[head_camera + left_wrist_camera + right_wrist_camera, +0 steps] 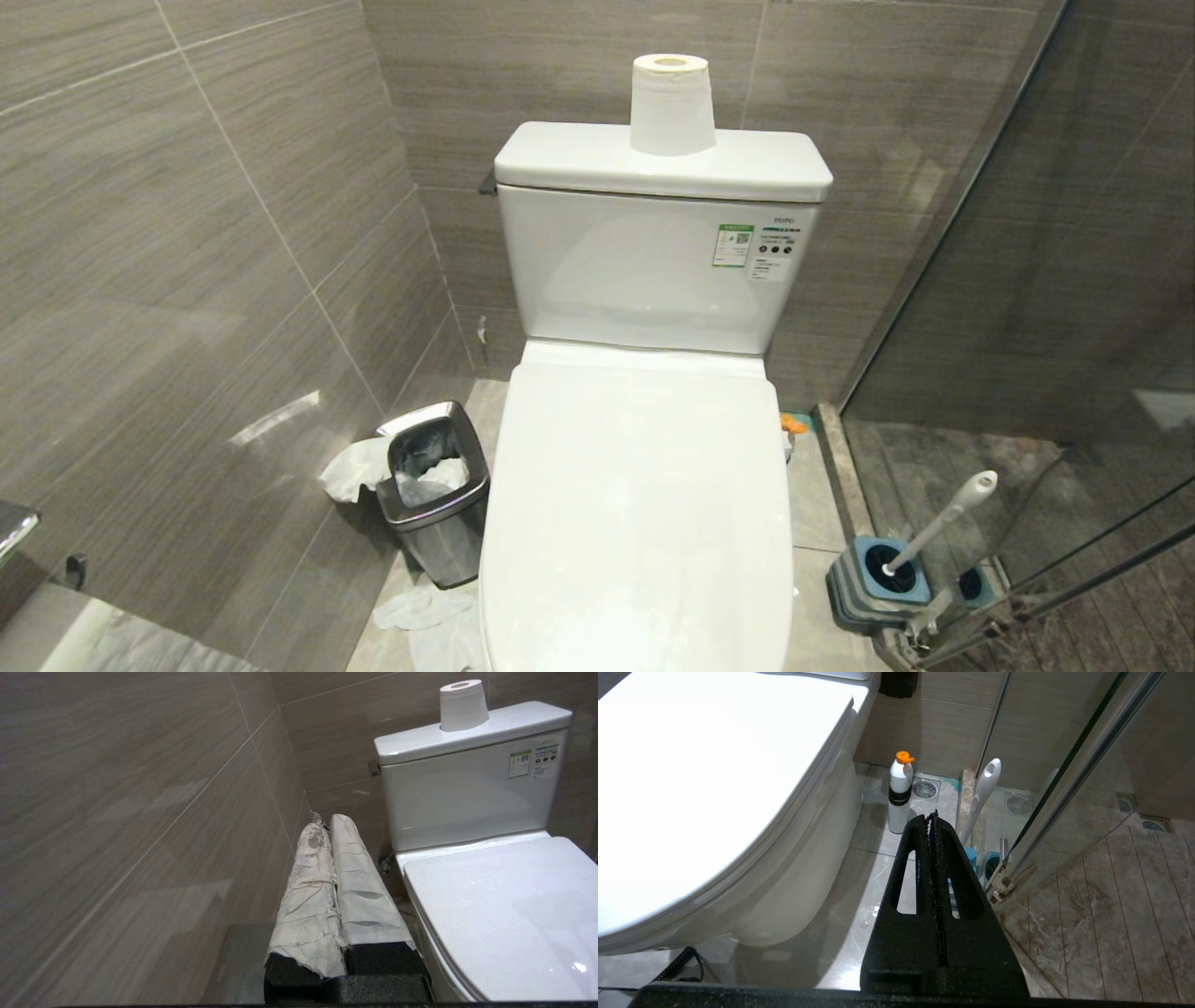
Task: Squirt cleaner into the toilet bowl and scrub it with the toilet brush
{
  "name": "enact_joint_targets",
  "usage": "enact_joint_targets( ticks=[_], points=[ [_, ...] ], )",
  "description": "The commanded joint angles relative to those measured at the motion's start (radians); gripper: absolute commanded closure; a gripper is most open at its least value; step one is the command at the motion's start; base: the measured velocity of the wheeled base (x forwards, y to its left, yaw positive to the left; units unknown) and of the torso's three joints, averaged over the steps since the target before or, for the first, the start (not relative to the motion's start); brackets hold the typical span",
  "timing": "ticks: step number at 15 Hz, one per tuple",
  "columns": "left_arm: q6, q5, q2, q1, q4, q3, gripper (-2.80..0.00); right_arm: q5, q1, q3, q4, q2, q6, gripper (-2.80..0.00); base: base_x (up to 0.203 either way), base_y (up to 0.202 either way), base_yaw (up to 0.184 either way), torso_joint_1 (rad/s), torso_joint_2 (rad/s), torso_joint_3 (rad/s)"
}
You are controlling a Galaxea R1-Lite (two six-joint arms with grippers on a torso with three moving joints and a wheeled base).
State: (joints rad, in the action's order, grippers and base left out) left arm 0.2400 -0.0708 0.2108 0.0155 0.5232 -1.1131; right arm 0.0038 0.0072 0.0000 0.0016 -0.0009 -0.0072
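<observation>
Lid down on the toilet (635, 504), dead centre of the head view, tank against the far wall with a paper roll (671, 105) standing on top. The bowl itself is covered by the closed lid, so nothing of the inside shows.

Right of the toilet, on the floor by the glass shower partition (1027, 280), the brush (943, 523) sits head-down in its grey-and-blue holder (878, 583), white handle leaning up and to the right. Further back on that same side, the cleaner bottle (900, 794), white with an orange cap, stands upright on the floor just beside the toilet base, near a floor drain (925, 789); in the head view only its orange tip peeks out past the lid edge.

Left side now: a steel bin (434, 490) stands close to the toilet, liner and tissue spilling over, more tissue on the floor (420, 611) in front.

Left gripper (326, 821), fingers wrapped in white cloth, pressed together and empty, hangs beside the left wall, pointing toward the far corner with the toilet on its right. Right gripper (932, 816), bare black fingers clenched tight with nothing between them, hangs low over the floor right of the toilet, aimed toward the bottle and brush but apart from both.
</observation>
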Motion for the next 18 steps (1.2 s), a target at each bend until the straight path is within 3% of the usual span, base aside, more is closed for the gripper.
enact_joint_targets(
  ticks=[1, 8, 16, 18],
  points=[
    [0.008, 0.0, -0.069, -0.009, 0.004, 0.048, 0.0, 0.001, 0.0, 0.0, 0.0, 0.001, 0.0, 0.0, 0.0, 0.0, 0.0, 0.0, 0.0, 0.0],
    [0.005, 0.036, -0.209, -0.02, -0.025, 0.317, 0.0, 0.001, 0.0, 0.0, 0.0, 0.001, 0.0, 0.0, 0.0, 0.0, 0.0, 0.0, 0.0, 0.0],
    [-0.051, 0.05, -0.209, -0.022, -0.615, 1.074, 0.0, 0.001, 0.0, 0.0, 0.0, 0.001, 0.0, 0.0, 0.0, 0.0, 0.0, 0.0, 0.0, 0.0],
    [-0.053, 0.048, -0.209, -0.021, -0.565, 1.118, 0.0, 0.001, 0.0, 0.0, 0.0, 0.001, 0.0, 0.0, 0.0, 0.0, 0.0, 0.0, 0.0, 0.0]
  ],
)
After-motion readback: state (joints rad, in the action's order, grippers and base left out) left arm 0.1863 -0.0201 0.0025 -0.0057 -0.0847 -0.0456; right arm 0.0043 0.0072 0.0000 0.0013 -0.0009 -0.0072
